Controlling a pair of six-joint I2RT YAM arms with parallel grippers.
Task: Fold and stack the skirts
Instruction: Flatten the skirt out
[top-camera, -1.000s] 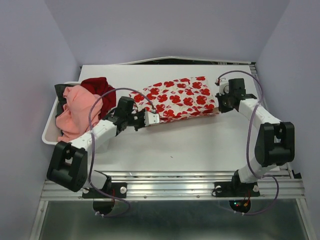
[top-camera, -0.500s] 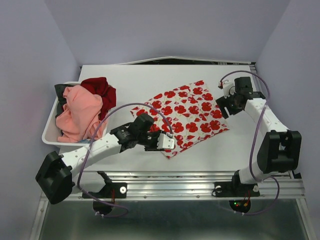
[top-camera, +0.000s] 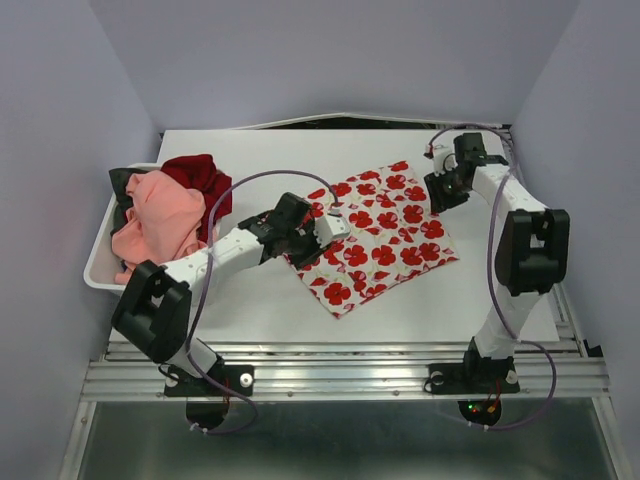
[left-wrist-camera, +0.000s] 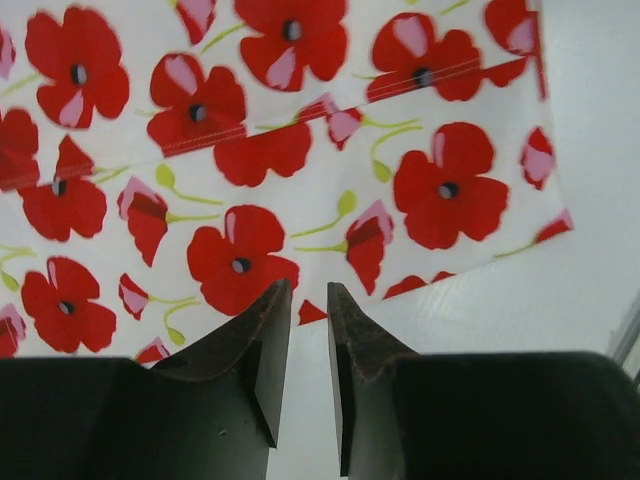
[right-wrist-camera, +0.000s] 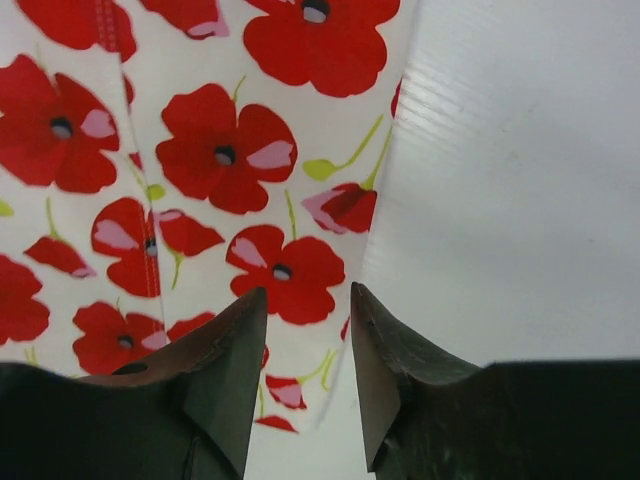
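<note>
Now that both arms have let go, the thin white skirt printed with red poppies (top-camera: 380, 235) is lying flat and diamond-wise mid-table, no longer stretched between them. The left gripper (top-camera: 330, 228) and right gripper (top-camera: 437, 190) are hovering at opposite edges, jaws parted and empty, leaving smooth cloth ready for folding. A crumpled salmon-pink skirt (top-camera: 155, 220) is waiting in the white tray (top-camera: 98, 272).

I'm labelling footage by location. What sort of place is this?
Probably a robotics lab test cell: plain lavender partition walls box in a white table, two robot arms are bolted to an aluminium rail, and a white plastic bin holds crumpled garments.
</note>
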